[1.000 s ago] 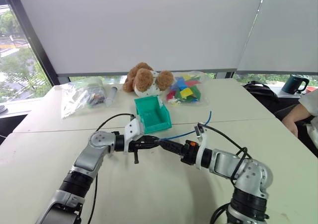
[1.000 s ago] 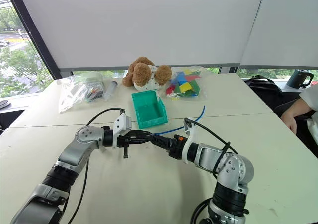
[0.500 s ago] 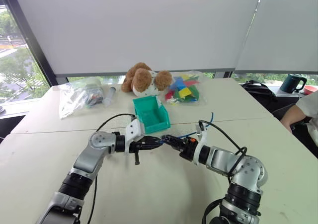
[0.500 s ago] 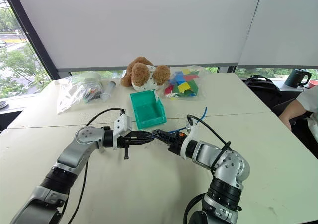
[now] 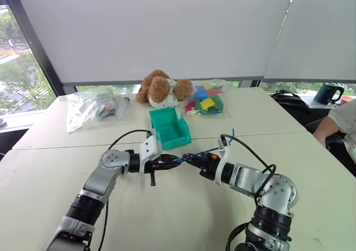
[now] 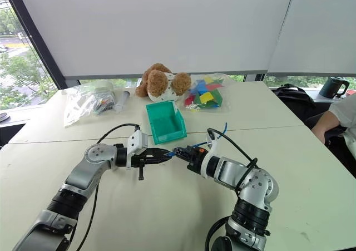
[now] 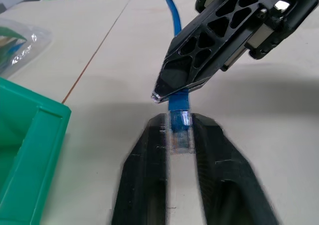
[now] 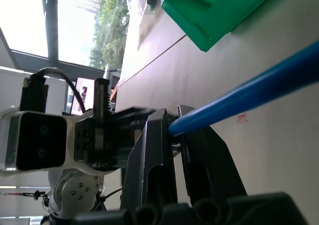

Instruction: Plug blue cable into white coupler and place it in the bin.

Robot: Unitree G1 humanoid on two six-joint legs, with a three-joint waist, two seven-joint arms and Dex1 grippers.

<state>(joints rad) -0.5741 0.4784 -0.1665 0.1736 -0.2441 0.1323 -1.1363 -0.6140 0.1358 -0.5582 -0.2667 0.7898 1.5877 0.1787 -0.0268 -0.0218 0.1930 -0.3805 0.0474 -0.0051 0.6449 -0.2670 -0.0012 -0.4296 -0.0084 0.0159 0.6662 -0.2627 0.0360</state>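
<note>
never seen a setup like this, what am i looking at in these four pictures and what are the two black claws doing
This is a two-armed robot at a pale table. The two wide pictures come from cameras in its head, looking down over its arms. The two close-ups come from cameras on each wrist, looking along that arm's fingers.

The claws are its grippers. The right gripper is shut on the blue cable, near its end. The left gripper meets it tip to tip; the cable's clear plug sits between its fingers. Whether they press it, I cannot tell.

Behind them stand a teal bin, a brown plush toy, a bag of coloured blocks and another clear bag. A person's arm shows at the right edge.
</note>
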